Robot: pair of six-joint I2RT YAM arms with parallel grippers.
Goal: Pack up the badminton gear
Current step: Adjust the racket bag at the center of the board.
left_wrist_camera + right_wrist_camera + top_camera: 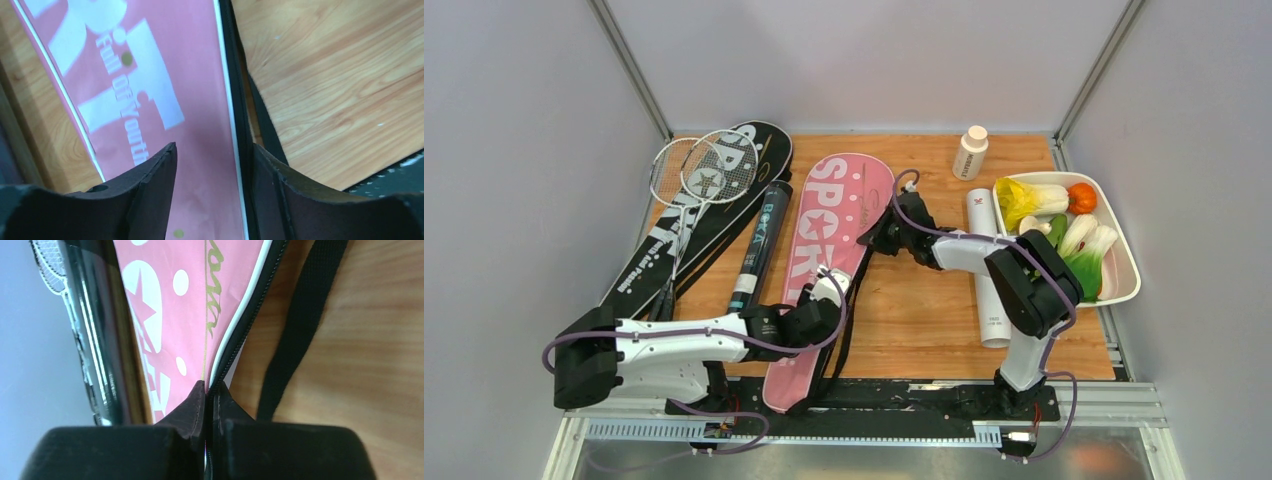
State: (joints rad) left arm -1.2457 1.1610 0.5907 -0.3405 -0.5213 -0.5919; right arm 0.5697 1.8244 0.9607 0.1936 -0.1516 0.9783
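Table (924, 320): pink bag (829, 230), black bag (764, 150), black tube (759, 245), white tube (987, 270), bottle (970, 152), tray (1129, 280).

Smooth pink fabric bag (829, 240) on a matt wood-grain table (924, 310).

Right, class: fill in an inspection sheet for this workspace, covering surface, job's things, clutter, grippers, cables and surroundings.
Surface: wooden table.
Job's things: pink bag; black bag with two rackets lying on it; black tube; white tube.
Clutter: bottle; tray of toy vegetables.
Grippers: left gripper open, straddling pink bag's edge; right gripper shut on pink bag's edge.
Cables: purple cables, looping free.
Surroundings: grey walls.
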